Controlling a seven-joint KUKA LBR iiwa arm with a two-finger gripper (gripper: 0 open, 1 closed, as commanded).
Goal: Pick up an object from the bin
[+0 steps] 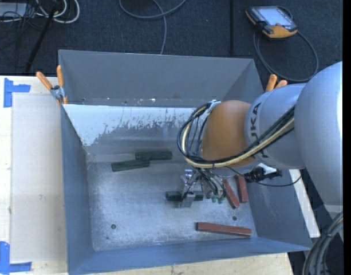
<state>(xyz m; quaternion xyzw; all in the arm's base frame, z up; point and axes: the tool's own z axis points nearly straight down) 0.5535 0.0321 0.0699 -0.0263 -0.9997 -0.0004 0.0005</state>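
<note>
Dark carpet strewn with cables lies behind the grey metal bin (106, 130). On the bin floor, right of centre, sits a small dark green block (175, 197), and the gripper (189, 192) is down over its middle, touching or nearly so. Whether the gripper is open, closed or clamped on the block cannot be told, because its tip is a tangle of dark parts. Just to the right, two short red-brown sticks (243, 189) are partly hidden behind it. A longer red-brown bar (223, 228) lies flat near the front wall. Two dark green bars (129, 165) lie well to the left, ends overlapping. The orange wrist cover (224, 133) hides the floor behind it.
</note>
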